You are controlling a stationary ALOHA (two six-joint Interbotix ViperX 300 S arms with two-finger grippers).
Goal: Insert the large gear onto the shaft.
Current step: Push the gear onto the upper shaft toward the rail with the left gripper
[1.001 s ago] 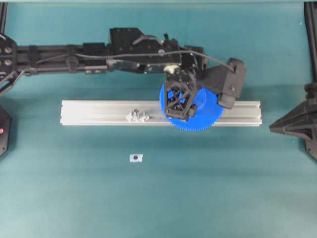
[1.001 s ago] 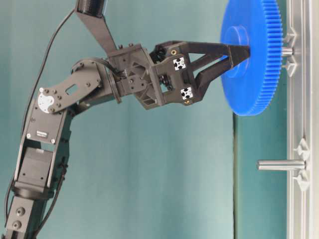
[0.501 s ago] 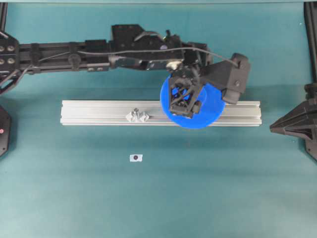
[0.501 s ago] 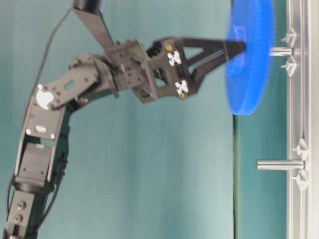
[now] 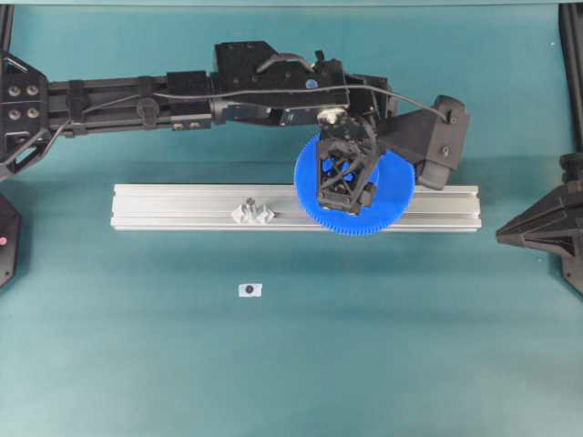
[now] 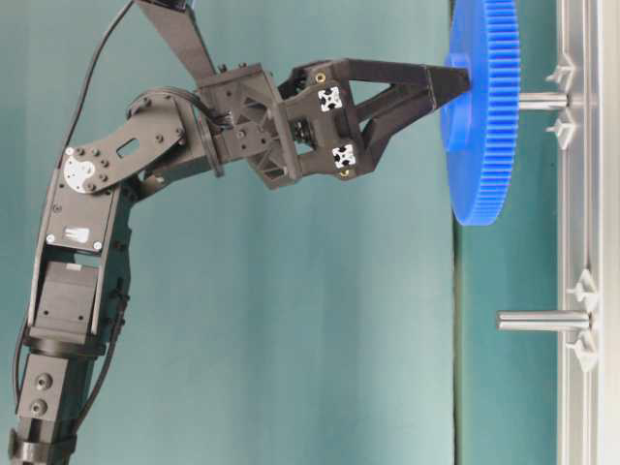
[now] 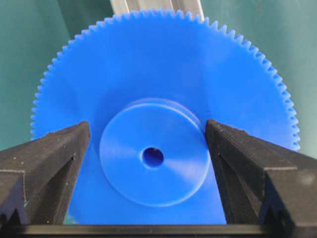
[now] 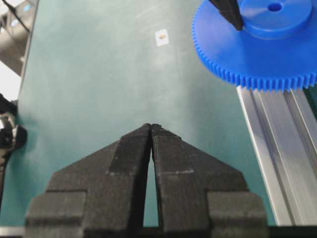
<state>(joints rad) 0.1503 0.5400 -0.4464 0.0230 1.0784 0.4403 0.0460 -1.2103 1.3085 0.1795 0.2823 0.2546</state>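
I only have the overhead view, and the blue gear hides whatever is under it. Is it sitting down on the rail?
Observer: No. In the table-level view the large gear hangs apart from the rail, with a short pin showing in the gap.
Operator: How is it gripped?
Observer: By its raised hub. The left wrist view shows the left hand with one of its fingers on each side of the hub.
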